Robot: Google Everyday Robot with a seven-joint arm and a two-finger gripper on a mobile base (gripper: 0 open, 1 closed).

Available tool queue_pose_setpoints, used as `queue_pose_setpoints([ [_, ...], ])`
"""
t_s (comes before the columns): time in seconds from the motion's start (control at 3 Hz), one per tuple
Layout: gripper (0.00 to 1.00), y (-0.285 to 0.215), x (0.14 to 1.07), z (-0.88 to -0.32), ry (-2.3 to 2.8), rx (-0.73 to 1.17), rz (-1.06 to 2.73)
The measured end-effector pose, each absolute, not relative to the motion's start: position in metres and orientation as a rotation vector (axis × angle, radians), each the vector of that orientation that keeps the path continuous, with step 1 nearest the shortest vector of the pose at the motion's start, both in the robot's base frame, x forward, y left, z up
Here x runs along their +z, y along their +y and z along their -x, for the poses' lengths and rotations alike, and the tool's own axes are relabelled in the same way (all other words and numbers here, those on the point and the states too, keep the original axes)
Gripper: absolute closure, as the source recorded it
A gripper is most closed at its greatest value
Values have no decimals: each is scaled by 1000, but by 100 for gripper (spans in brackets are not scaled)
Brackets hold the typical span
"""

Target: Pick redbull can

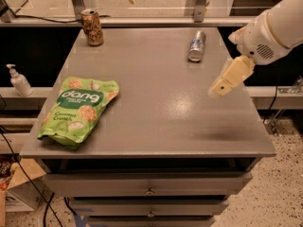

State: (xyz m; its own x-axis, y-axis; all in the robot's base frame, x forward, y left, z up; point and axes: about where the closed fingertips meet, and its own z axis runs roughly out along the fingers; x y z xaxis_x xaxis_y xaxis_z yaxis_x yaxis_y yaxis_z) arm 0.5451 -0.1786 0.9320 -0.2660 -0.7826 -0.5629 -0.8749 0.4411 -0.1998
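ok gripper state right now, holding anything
Gripper: fully open; it hangs above the right side of the table, apart from the redbull can, which lies on its side there.

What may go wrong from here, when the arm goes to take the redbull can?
1. The redbull can seems to lie on its side on the table, so a light touch may roll it away.
2. The gripper hovers over the table's right side, nearer the camera than the can. A low approach from there may push the can toward the far edge instead of enclosing it.
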Motion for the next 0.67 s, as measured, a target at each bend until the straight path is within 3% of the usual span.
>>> queue_pose_setpoints([
  [0.67,0,-178,908,-606,2072,285,1244],
])
